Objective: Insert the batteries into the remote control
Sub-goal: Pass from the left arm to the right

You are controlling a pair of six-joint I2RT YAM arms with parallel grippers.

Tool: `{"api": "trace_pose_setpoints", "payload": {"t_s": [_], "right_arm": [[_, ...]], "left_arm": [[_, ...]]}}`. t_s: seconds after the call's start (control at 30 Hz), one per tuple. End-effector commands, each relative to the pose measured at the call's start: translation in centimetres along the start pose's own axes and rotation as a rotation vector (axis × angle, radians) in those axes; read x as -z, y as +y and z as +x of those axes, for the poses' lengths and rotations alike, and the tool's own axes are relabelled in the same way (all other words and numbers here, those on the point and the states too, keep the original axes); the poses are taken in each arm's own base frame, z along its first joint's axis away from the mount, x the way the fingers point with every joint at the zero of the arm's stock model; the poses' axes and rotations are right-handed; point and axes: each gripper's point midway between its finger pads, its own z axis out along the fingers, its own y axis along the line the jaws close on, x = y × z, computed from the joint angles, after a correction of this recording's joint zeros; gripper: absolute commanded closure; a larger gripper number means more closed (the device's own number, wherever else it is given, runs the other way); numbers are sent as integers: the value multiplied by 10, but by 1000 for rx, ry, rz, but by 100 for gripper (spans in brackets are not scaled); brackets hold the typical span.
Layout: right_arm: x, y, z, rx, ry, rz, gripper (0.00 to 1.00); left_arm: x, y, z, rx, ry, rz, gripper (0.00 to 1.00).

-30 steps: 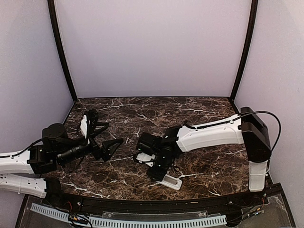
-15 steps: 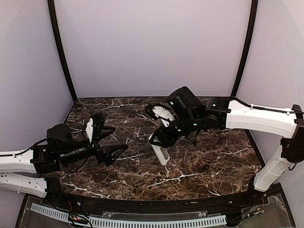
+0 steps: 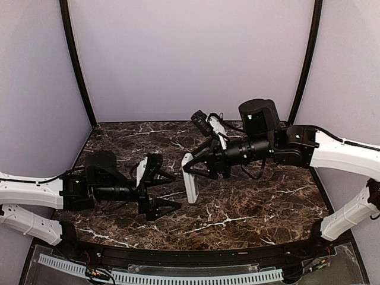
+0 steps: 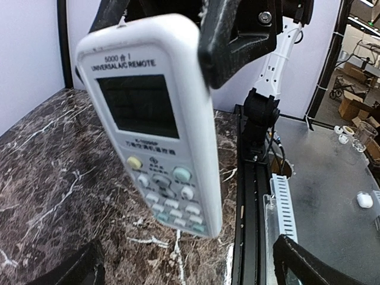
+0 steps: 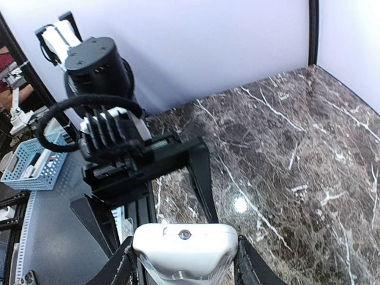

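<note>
You are in a robot lab: plain walls (image 3: 190,59) box in your marble desk (image 3: 255,208), with cardboard boxes (image 4: 355,74) and a blue basket (image 5: 27,166) nearby.

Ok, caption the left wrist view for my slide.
Right fingers grip the white remote control face-on, marble table behind.

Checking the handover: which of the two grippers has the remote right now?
The right gripper: it is clamped on the upper end of the white remote control. The left gripper stands wide open and empty, facing the remote's buttons.
</note>
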Motion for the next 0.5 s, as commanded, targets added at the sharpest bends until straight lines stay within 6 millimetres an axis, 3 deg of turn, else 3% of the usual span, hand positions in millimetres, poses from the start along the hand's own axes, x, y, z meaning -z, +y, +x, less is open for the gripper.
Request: {"api": "trace_pose_setpoints", "payload": {"t_s": [0.0,0.23,0.47], "right_arm": [[11,28,-32,84,-161,-135,71],[13,36,-37,104,-193,-180,71],[13,38,-33,100,-195,-199,72]], "left_arm": [[-6,-24,-42,-28,-105,146,2],[-19,-26,-62,-26,-134,176,7],[-23,-28,-60,-20,-121,199,27]]}}
